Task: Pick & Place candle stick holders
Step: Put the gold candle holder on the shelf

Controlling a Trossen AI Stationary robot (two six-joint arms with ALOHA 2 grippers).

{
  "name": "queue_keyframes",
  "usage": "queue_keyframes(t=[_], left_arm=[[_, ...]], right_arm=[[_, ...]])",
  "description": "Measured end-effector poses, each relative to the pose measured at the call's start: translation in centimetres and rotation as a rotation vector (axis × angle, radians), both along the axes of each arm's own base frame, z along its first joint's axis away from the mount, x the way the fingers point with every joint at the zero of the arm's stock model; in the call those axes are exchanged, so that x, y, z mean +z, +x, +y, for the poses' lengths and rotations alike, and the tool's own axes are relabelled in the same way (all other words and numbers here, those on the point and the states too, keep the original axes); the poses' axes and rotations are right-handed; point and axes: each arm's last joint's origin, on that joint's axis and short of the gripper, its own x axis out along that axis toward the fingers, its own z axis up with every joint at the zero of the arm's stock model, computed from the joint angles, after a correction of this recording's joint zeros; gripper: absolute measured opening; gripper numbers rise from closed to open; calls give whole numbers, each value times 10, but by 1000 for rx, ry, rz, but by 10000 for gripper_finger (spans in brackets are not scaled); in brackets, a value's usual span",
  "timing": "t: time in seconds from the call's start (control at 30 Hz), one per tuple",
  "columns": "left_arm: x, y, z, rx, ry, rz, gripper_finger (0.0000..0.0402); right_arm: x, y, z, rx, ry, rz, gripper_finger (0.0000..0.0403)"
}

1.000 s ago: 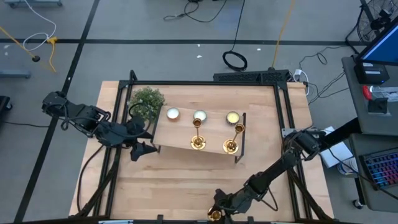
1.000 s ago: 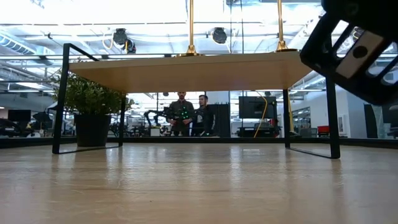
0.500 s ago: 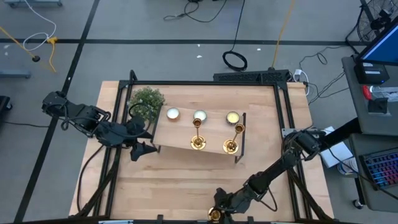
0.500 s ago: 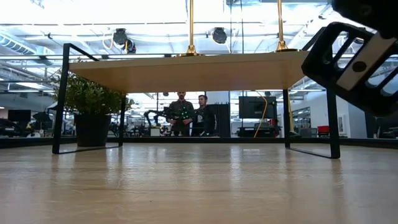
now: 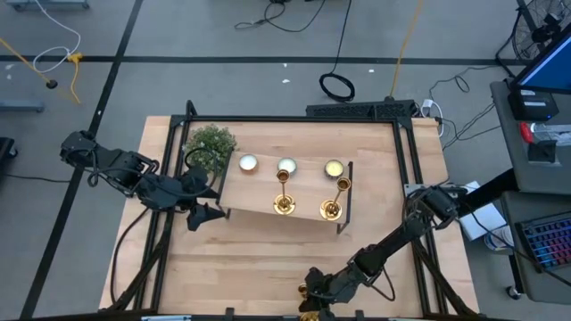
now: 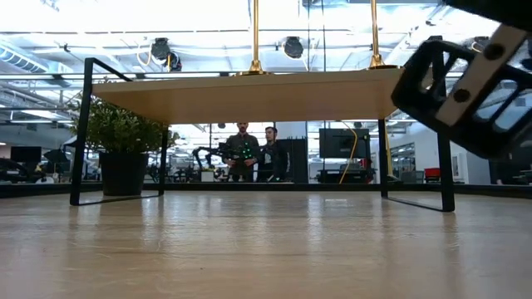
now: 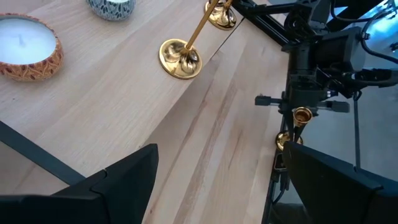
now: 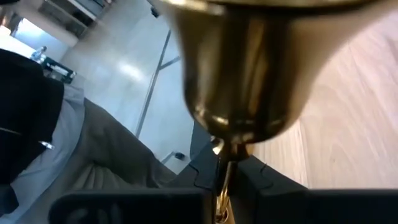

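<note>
Brass candle stick holder (image 7: 297, 124) clamped by stem in closed right gripper (image 5: 310, 296) at table's near edge (image 5: 241, 267); long axis upright, cup on top, base below. Two other holders (image 5: 284, 192) (image 5: 332, 198) upright on raised wooden shelf (image 5: 254, 192), stems vertical, in front of tealight candles (image 5: 286, 165). Left gripper (image 5: 207, 212) waits beside shelf's left end, fingers spread wide, holding nothing.

Your right claw (image 5: 308, 301) pinches one brass candle stick holder (image 7: 297, 124) upright; two holders (image 5: 284, 198) stand well beyond it.
</note>
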Motion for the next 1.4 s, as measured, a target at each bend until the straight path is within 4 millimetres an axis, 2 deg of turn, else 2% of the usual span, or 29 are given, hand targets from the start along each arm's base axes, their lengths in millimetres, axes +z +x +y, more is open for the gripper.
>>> queue_keyframes(t=[0.17, 0.47, 0.63, 0.8, 0.97, 1.13, 1.4], left_arm=[[1, 1, -1, -12, -14, -9, 351], [1, -2, -7, -32, -42, -7, 351], [3, -2, -10, -45, -60, -30, 351], [11, 2, -14, -66, -80, -120, 351], [18, 12, -19, -91, -87, -224, 351], [16, 31, -28, -134, -95, -256, 351], [-5, 73, -43, -233, -112, -218, 351]], right_arm=[[16, 2, -5, -5, 17, -49, 8], [79, -5, -40, -40, -104, -123, 8], [118, -14, -57, -89, -140, -243, 8], [151, -23, -72, -169, -154, -352, 8], [177, -30, -79, -236, -149, -497, 8], [188, -29, -84, -268, -129, -602, 8], [188, -26, -88, -315, -134, -598, 8]])
